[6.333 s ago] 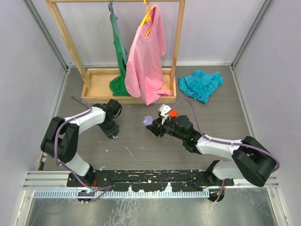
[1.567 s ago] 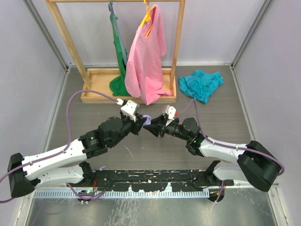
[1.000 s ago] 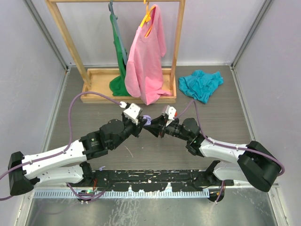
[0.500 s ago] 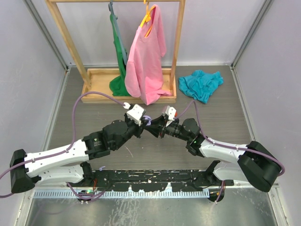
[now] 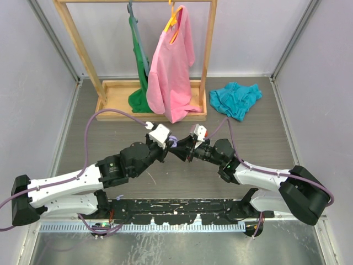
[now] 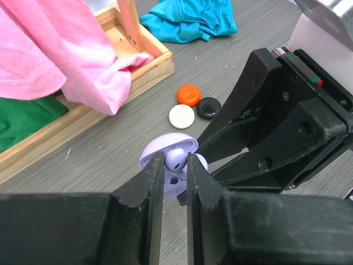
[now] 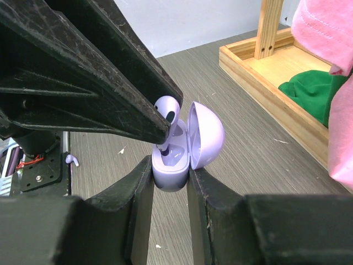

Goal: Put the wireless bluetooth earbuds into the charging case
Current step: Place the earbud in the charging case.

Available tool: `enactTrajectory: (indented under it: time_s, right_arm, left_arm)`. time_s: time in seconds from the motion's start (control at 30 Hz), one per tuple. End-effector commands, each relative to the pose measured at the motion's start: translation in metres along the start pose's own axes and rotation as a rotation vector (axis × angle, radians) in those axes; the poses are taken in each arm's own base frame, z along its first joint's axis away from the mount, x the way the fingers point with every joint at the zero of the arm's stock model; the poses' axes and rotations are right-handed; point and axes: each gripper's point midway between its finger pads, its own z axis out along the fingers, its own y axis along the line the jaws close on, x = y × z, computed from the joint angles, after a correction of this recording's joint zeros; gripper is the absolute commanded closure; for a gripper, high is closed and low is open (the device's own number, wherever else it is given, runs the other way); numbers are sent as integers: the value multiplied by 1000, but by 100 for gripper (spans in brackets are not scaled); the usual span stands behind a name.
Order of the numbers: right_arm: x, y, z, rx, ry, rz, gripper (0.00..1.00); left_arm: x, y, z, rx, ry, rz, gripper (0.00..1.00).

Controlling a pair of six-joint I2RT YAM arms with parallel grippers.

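L gripper point(image 6: 175, 165): flat matte-black fingers nearly closed, pinching a lilac earbud point(image 6: 175, 158) by its sides. The bud is glossy plastic with a rounded head up and a short stem down.

R gripper point(image 7: 170, 175): narrow, clamped on the base of the case point(image 7: 175, 161). The case is smooth lilac plastic, a rounded clamshell. Its lid point(image 7: 207, 135) is hinged open and stands about upright, a domed half-shell.

Bud pos: directly over the case base, between the L fingertips, with the head above the rim and just beside the open lid. The stem points into the base recess. Can't tell if it's seated or touching the bottom. The two grippers meet tip to tip mid-table, and both items are off the surface.

A loose lilac bud point(image 7: 71, 159), small and hooked, lies on the table point(image 5: 265, 143) near the arm base hw. The tabletop is grey with a wood-grain texture.

Three round discs lie flat behind the case, in a tight cluster: orange-red disc point(image 6: 188, 94), white disc point(image 6: 182, 116), black disc point(image 6: 208, 107). All are glossy. Can't tell if they touch.

Bkgd: light wood rack point(image 5: 207, 55) with a box tray base. A pink shirt point(image 5: 171, 72) (soft knit) and a green garment point(image 5: 138, 55) hang on it. A teal cloth point(image 5: 235, 99) lies crumpled on the table to the right of the tray.
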Motion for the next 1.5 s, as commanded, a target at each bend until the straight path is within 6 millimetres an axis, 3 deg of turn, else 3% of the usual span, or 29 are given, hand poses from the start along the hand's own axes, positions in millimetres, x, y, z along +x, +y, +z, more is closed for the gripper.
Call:
enactTrajectory:
  time_s: [0.0,1.13,1.47]
  right_arm:
    - [-33,7,1,-23,-107,-44,99]
    - [-34,8,-1,-28,-113,-48,99]
    - [-34,8,-1,-29,-114,-47,99]
  left_arm:
    - [-33,3,-8,-8,-79,-11,91]
    - [-22,-17,-8,-7,-15,149,90]
    - [-18,-23,-9,1,2,156,81]
